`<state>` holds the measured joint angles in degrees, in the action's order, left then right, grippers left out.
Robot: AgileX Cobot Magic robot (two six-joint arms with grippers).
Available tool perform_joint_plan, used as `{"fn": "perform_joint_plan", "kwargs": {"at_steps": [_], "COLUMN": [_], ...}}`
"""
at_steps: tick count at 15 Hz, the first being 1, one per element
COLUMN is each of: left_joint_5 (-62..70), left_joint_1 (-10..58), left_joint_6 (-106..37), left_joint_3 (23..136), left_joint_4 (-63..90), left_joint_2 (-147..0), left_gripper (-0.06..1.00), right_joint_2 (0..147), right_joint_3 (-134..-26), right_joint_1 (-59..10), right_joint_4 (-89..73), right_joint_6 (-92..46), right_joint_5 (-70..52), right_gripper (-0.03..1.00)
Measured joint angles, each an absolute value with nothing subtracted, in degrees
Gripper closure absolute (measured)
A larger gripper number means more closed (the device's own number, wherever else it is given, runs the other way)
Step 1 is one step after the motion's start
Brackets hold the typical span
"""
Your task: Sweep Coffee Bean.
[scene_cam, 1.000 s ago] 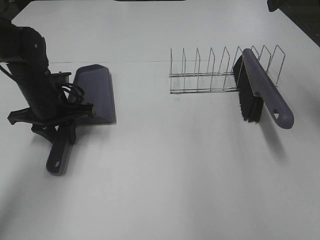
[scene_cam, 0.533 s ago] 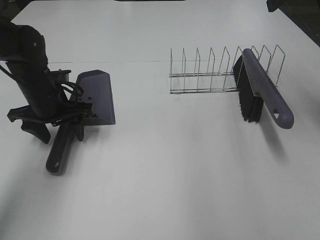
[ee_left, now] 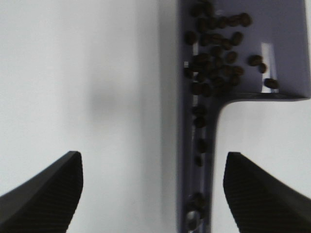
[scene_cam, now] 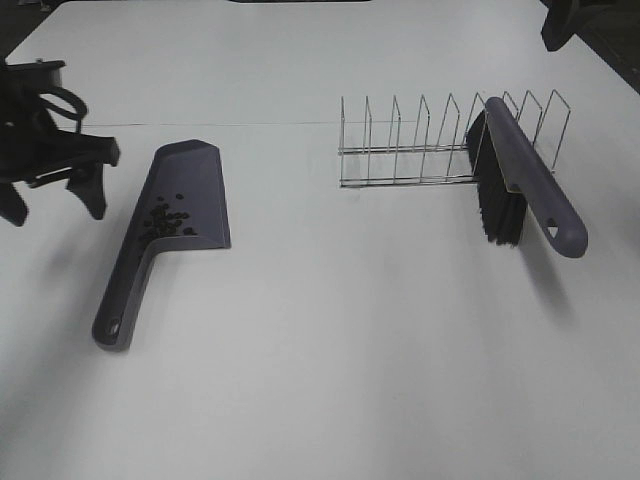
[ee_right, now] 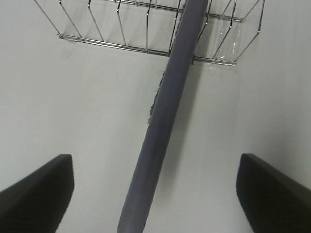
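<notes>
A white counter (scene_cam: 350, 350) holds a wire rack (scene_cam: 440, 140) with a purple brush (scene_cam: 525, 180) leaning in it, and a purple dustpan (scene_cam: 185, 195) lying flat. The left tool (scene_cam: 50, 195), which gripped the dustpan handle 1 second ago, has let go and lifted away, jaws wide; the right tool (ee_right: 155, 194) hangs wide over the brush. The coffee beans (ee_left: 214, 53) sit in the dustpan, so sweeping looks finished.

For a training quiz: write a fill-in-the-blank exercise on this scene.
1. The beans lie in the ____.
2. The brush leans on the wire ____.
3. The left gripper is ____ and holds nothing.
4. The dustpan lies on the ____ side of the table in the high view.

Missing words: dustpan; rack; open; left
</notes>
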<state>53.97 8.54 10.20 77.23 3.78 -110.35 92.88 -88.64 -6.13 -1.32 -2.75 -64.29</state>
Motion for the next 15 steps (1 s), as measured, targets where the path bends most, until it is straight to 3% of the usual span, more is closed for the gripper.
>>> {"fn": "perform_joint_plan", "kwargs": {"at_steps": [6,15], "left_joint_5": [68.8,66.1], "left_joint_1": [-2.3,-2.7], "left_joint_6": [5.3,3.9], "left_joint_3": [76.8,58.2], "left_joint_4": [3.2,1.2], "left_joint_2": [-105.4,-73.9], "left_gripper": [0.21,0.21], "right_joint_2": [89.7,68.9], "right_joint_3": [-87.8,-56.2], "right_joint_1": [-6.1,-6.1], "right_joint_4": [-2.8,-2.8], "right_joint_6": [-4.1,-4.3], "right_joint_5": [-67.4,-56.2], "right_gripper": [0.17,0.17]}}
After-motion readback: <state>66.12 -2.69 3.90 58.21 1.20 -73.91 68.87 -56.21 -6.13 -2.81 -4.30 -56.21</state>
